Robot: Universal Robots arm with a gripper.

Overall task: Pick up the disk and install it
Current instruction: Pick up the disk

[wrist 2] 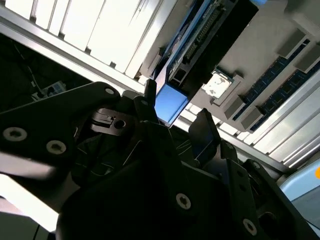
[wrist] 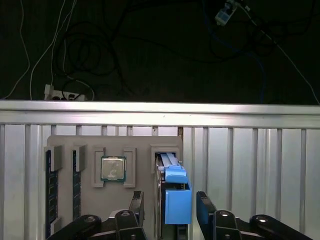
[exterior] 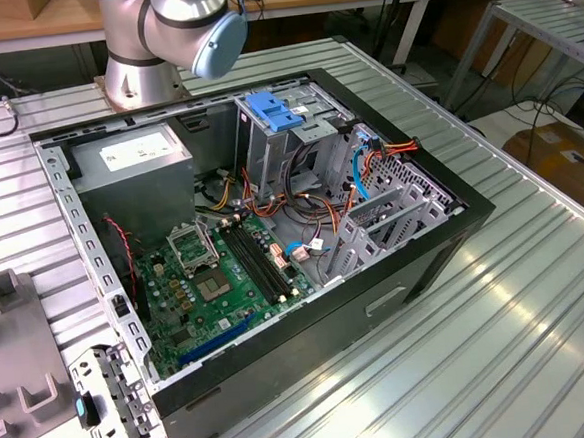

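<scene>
Gripper (wrist: 171, 201) spread apart, straddling the disk (wrist: 177, 192), not clamped; disk stands on edge in grey tray (wrist: 142, 142).

disk (wrist: 176, 197) in tray (wrist: 115, 144) slot | chip (wrist: 113, 168) beside | claw (wrist: 170, 200) apparently astride disk

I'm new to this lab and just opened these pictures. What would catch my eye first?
The open computer case sits mid-table in the exterior view, its green motherboard bared and a blue latch on the drive cage. In the first wrist view, the open end effector straddles the disk, which stands on edge in a grey tray beside a processor chip.
</scene>
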